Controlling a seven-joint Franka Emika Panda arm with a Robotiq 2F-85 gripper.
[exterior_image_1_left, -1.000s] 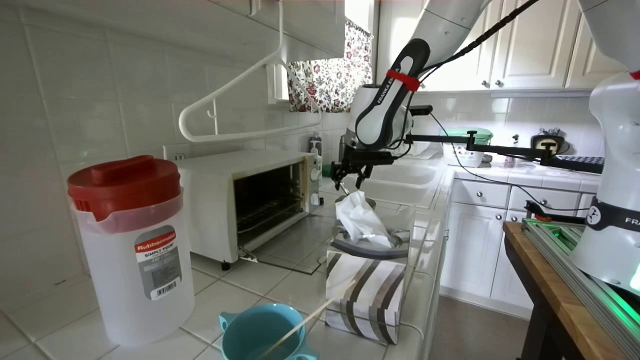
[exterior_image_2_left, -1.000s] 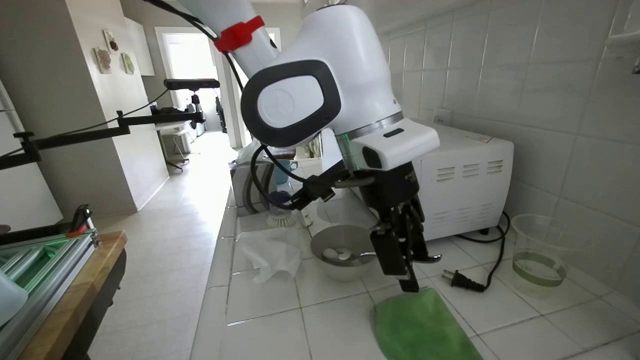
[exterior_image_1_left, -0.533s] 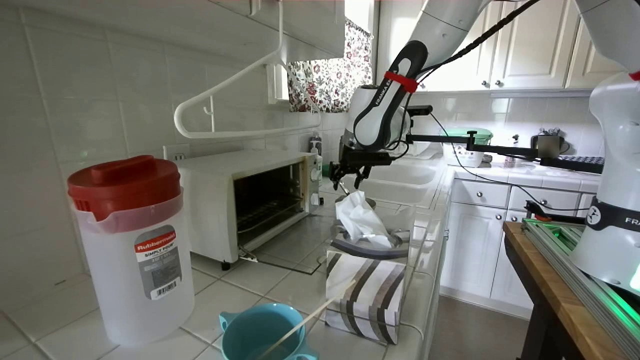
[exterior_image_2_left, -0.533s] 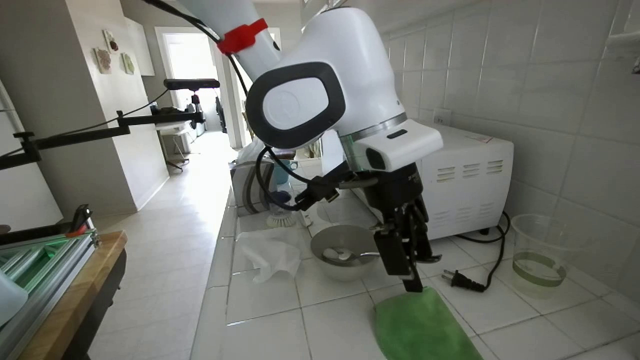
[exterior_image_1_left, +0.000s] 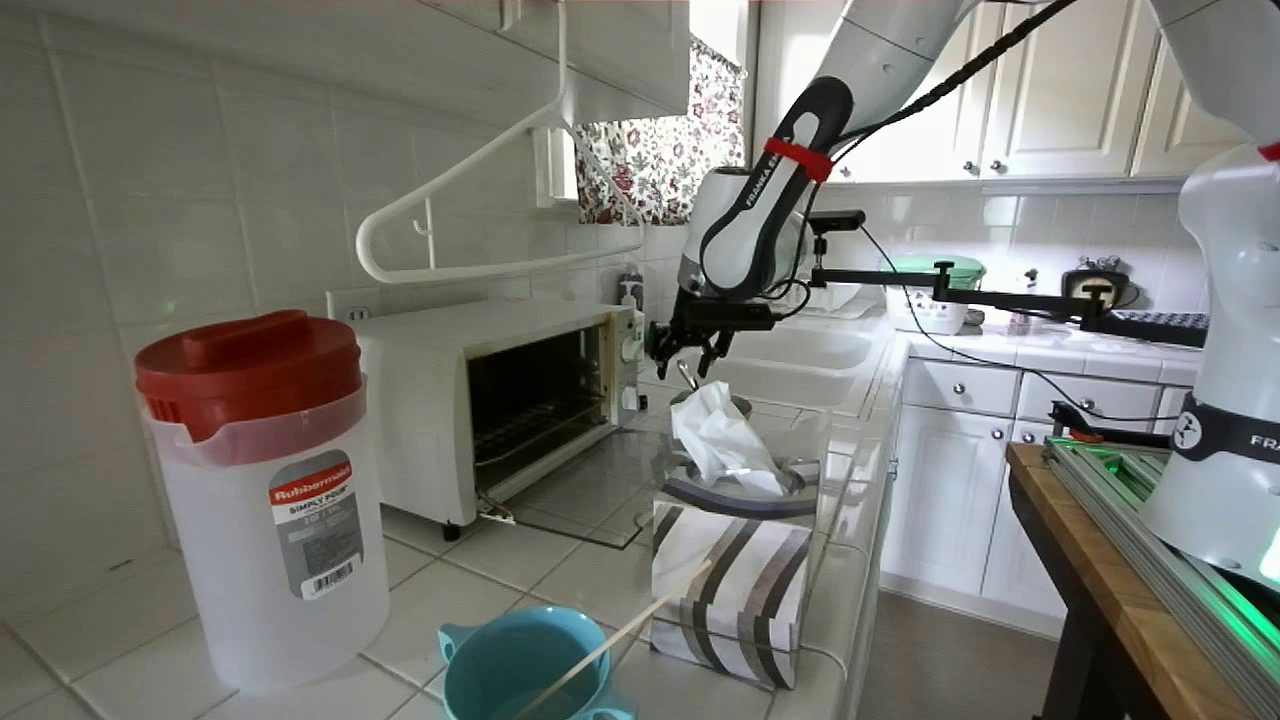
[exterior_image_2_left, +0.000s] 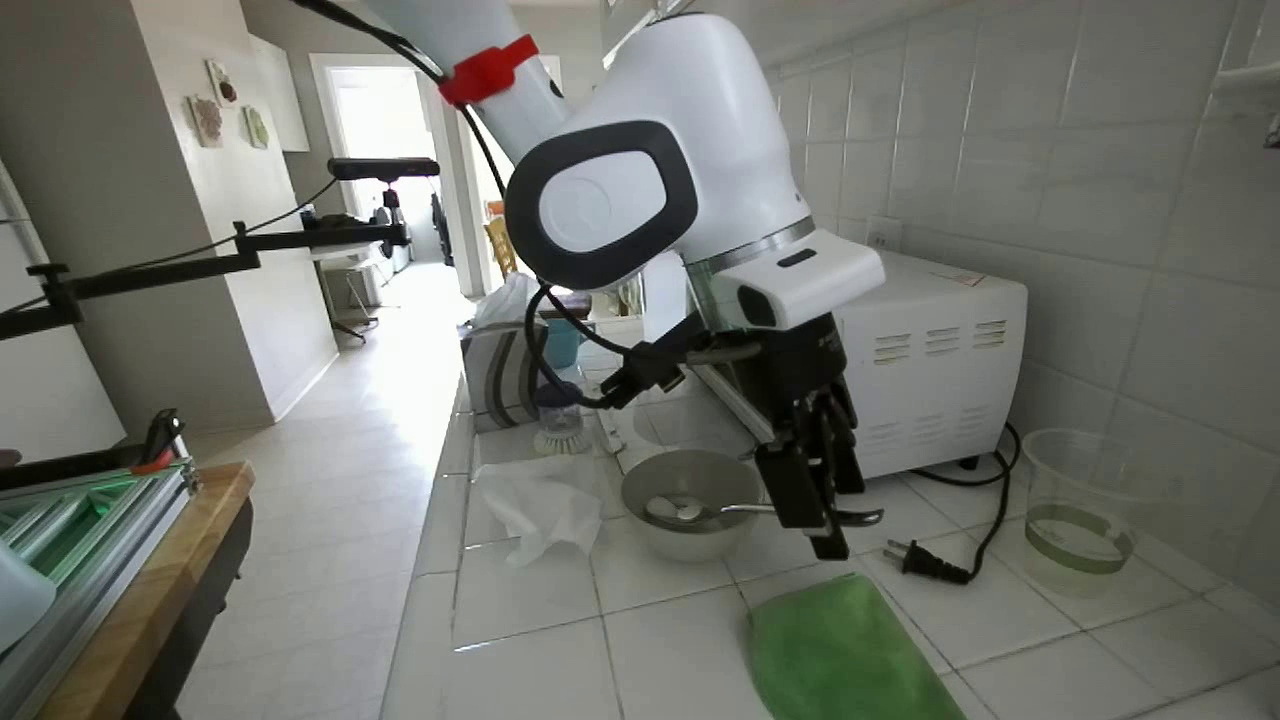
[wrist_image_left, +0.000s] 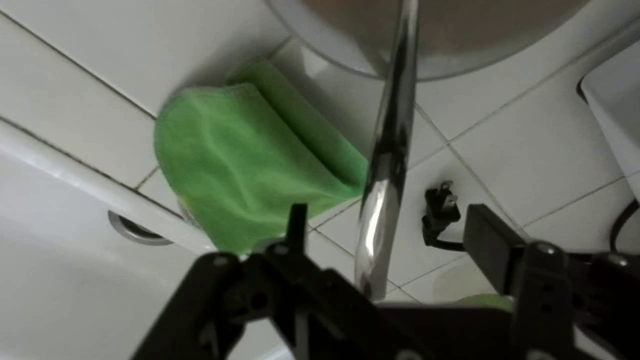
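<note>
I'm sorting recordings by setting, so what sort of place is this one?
A kitchen, most likely in a home: there is a double-basin sink, a white toaster oven standing open at the front, and white upper cabinets.

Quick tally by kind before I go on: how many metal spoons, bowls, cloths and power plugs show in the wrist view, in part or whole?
Metal spoon: 1
Bowl: 1
Green cloth: 1
Black power plug: 1
Total: 4
</note>
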